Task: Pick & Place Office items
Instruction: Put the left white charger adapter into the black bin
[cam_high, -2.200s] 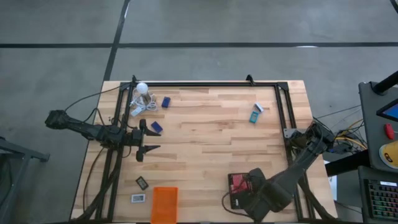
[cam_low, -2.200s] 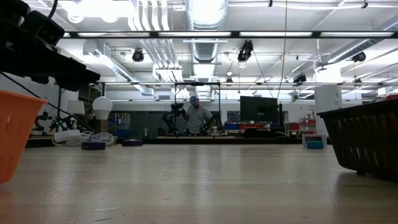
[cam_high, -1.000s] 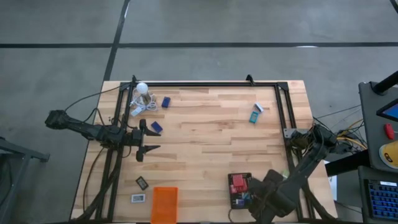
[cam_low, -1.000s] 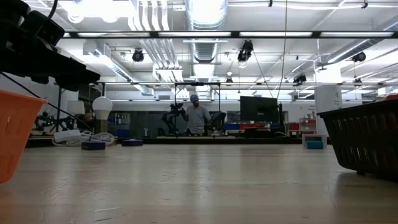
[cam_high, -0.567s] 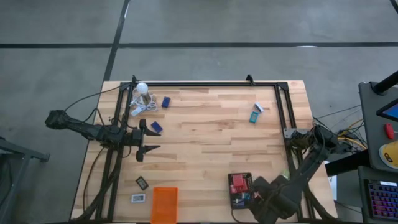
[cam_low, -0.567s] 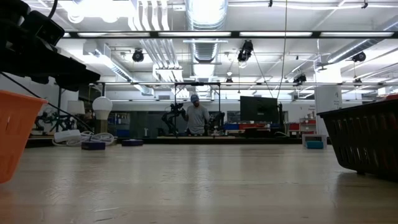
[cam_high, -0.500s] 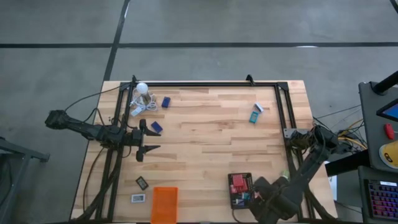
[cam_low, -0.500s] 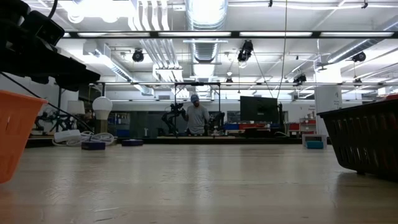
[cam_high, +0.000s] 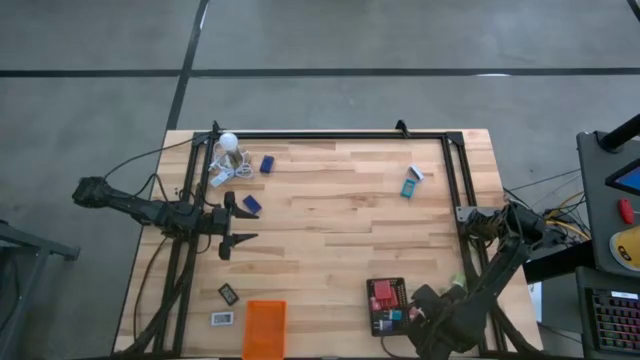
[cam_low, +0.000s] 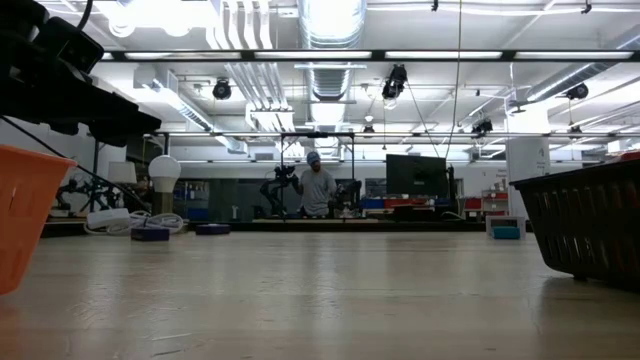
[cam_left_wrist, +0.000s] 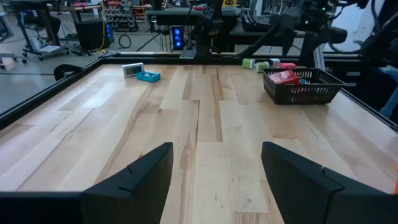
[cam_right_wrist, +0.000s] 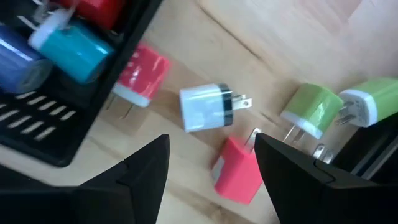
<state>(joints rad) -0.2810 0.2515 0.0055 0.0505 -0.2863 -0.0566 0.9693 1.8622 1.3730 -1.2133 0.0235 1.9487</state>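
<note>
High view shows the left gripper (cam_high: 238, 226) parked near the surface's (cam_high: 340, 230) left edge, and the right arm bent over the near right corner beside the black tray (cam_high: 386, 305), which already holds red and teal items. Right wrist view looks down between the right gripper's (cam_right_wrist: 211, 163) spread, empty fingers at loose plugs beside the tray: white (cam_right_wrist: 206, 108), pink (cam_right_wrist: 140, 74), red (cam_right_wrist: 237, 169), green (cam_right_wrist: 311, 112). Left wrist view shows that gripper's fingers apart and empty too; judging by this, a pick is being lined up, and the next move calls for dropping squarely over one plug.
</note>
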